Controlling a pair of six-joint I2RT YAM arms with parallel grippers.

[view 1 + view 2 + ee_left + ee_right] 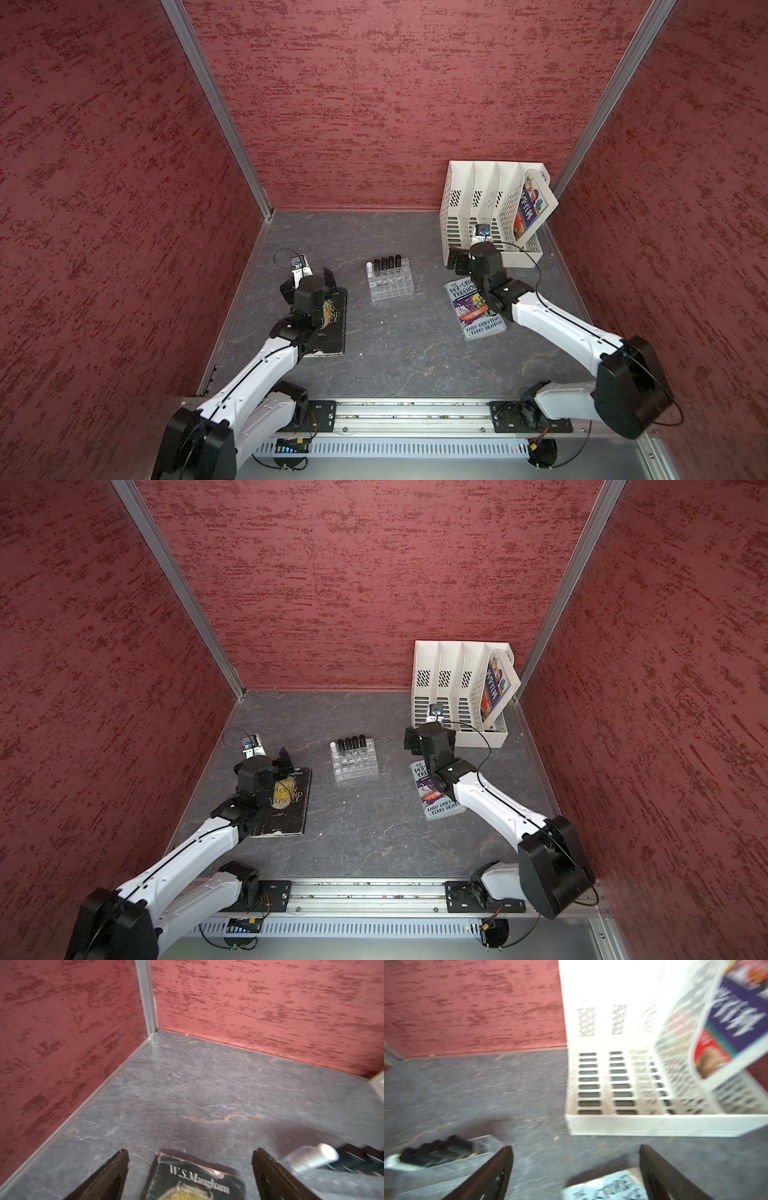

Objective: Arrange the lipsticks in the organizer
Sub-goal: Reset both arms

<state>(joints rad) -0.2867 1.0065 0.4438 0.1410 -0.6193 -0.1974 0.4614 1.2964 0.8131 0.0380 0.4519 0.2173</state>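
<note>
Five lipsticks (384, 264) stand upright along the far row of the organizer (392, 291); job apparently done, both arms' jaws hang released beside it.

**Desk:** What colours are you getting?

**Me:** I see walls (374, 104) in dull red, streaked with darker red flecks. The tabletop (395, 353) is dark grey with pale veins, like slate.

**Desk:** And the lipsticks?

**Me:** I count four glossy black lipsticks (387, 262) and one white lipstick (369, 266). The organizer (392, 289) is clear and colourless.

**Desk:** The rest?

**Me:** The file rack (469, 199) is white, patterned with rows of slots. The rack book (530, 208) shows deep blue and red. The black book (291, 816) has a yellow disc and pale lettering. The pale blue book (478, 316) has purple artwork and dark lettering. My arms (266, 365) are white with black joints.
</note>
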